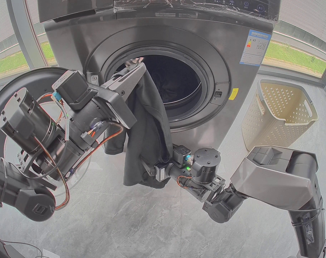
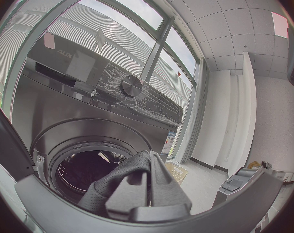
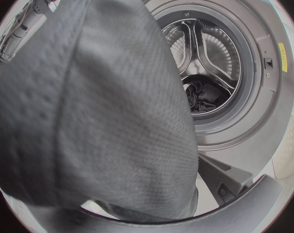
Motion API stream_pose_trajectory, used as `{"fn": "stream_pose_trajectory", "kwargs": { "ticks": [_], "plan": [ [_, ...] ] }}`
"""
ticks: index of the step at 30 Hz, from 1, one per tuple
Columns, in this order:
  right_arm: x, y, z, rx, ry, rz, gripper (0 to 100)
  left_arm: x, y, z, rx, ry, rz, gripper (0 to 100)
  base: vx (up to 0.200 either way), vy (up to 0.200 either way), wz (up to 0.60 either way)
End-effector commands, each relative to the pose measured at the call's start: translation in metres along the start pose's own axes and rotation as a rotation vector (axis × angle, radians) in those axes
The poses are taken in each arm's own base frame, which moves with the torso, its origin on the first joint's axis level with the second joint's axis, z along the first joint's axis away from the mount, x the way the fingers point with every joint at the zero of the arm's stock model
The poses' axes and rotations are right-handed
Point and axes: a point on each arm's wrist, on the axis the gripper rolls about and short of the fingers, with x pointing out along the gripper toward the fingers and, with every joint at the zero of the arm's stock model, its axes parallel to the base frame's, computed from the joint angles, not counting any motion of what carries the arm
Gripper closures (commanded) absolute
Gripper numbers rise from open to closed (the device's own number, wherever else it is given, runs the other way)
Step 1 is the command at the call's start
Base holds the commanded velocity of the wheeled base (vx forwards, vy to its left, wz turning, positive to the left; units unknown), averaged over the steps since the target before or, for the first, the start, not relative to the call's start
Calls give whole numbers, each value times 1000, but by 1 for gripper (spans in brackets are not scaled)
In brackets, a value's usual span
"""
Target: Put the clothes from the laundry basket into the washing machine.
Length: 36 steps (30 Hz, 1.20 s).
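- The right pincer (image 1: 150,170) sits low and closest in, buried in the bottom folds of a dark grey garment (image 1: 148,133). It's wide open, not gripping yet, just poking into the cloth.
- Above it and a bit further in, the left pincer (image 1: 136,70) is clamped tight on the garment's top edge. In the wrist view you can see cloth squeezed between its two fingers (image 2: 168,185).
- So the garment hangs from the left pincer down to the right one like a limp curtain. It's right in front of the near-left part of the washer's opening (image 1: 177,79), not inside yet.
- Just behind both pincers is the washing machine (image 1: 213,43), a grey front loader. Its round door (image 1: 30,77) is swung open out past the left pincer's outer side.
- Deeper in, past the pincers, some dark clothes (image 3: 205,97) lie at the bottom of the drum.
- The laundry basket (image 1: 277,115) is cream with a cross-pattern wall. It stands on the grey floor (image 1: 134,215) well off to the right pincer's outer side, next to the machine's front corner.
- Furthest back there are big windows (image 1: 295,54) with grass outside.
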Motion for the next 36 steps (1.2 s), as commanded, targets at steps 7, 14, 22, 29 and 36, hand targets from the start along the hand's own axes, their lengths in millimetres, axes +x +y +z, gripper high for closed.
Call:
{"fn": "stream_pose_trajectory", "kwargs": {
  "ticks": [7, 14, 22, 29, 36],
  "plan": [
    [21, 2, -20, 6, -29, 3, 0, 0, -2, 2, -3, -14, -5, 100, 0, 0, 0],
    [34, 4, -17, 14, -78, 0, 0, 1, -3, 5, -2, -27, -10, 100, 0, 0, 0],
    [43, 5, -23, 18, -102, -15, 100, 3, -3, 15, -2, -72, -11, 100, 0, 0, 0],
    [47, 3, -18, 25, -130, -25, 100, 4, -3, 25, -16, -106, -3, 100, 0, 0, 0],
    [44, -4, -15, 26, -136, -40, 100, 4, 1, 25, -21, -104, 19, 100, 0, 0, 0]
  ]
}}
